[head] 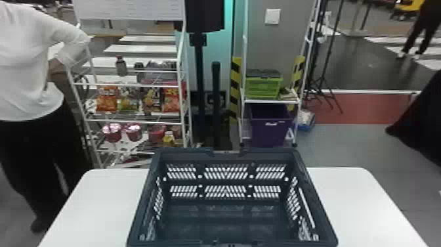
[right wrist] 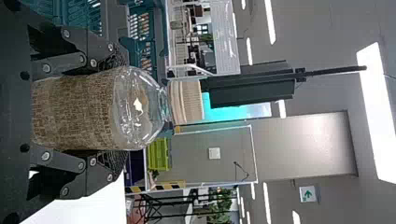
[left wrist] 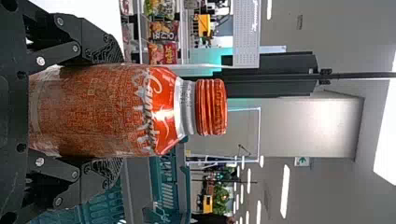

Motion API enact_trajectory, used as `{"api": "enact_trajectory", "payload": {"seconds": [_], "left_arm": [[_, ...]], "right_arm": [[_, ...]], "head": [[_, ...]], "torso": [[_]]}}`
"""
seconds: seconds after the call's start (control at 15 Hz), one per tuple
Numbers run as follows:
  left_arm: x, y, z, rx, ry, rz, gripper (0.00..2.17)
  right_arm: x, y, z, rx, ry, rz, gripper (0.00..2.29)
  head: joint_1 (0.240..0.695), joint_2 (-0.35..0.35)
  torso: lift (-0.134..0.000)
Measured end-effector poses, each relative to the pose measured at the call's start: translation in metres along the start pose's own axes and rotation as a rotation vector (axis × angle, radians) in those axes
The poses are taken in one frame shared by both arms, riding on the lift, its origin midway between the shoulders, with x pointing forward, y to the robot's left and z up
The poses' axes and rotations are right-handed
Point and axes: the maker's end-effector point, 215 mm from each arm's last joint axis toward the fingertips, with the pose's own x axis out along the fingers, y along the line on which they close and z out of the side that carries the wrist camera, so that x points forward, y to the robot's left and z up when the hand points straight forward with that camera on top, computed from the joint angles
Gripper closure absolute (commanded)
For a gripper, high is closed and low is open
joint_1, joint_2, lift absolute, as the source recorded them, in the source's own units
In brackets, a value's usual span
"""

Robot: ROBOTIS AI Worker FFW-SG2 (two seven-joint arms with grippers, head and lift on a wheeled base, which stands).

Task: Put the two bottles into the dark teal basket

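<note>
The dark teal basket [head: 226, 226] stands on the white table in the head view, and its visible inside holds nothing. In the left wrist view, my left gripper [left wrist: 112, 109] is shut on an orange-red bottle [left wrist: 107, 109] with an orange cap, one finger on each side of its body. My right gripper [right wrist: 116, 114], in the right wrist view, is shut on a clear bottle [right wrist: 74, 109] with a brown printed label and beige cap. Parts of the basket show behind both bottles, at the basket wall [left wrist: 163, 186] and the basket rim [right wrist: 161, 42].
The white table [head: 354, 203] extends to both sides of the basket. Beyond it stand a snack shelf [head: 131, 118] at left and a rack with a green crate [head: 262, 87] and a purple bin [head: 270, 128]. A person stands at the table's left.
</note>
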Motion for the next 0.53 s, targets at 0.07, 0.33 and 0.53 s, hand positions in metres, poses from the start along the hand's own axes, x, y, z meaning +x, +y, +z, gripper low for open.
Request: {"api": "enact_trajectory", "payload": {"seconds": [0.07, 0.33, 0.53], "left_arm": [[0.001, 0.001, 0.000, -0.001, 0.001, 0.002, 2.12], [0.004, 0.002, -0.003, -0.004, 0.008, 0.006, 2.12], [0.002, 0.005, -0.010, -0.010, 0.021, 0.016, 2.12]], "right_arm": [[0.002, 0.000, 0.002, 0.000, 0.000, 0.000, 1.54], [0.030, 0.000, 0.033, -0.005, -0.027, 0.007, 1.54], [0.068, 0.000, 0.060, -0.012, -0.028, 0.015, 1.54]], "head": [[0.499, 0.000], [0.499, 0.000], [0.499, 0.000]], "torso": [[0.000], [0.000], [0.000]]}}
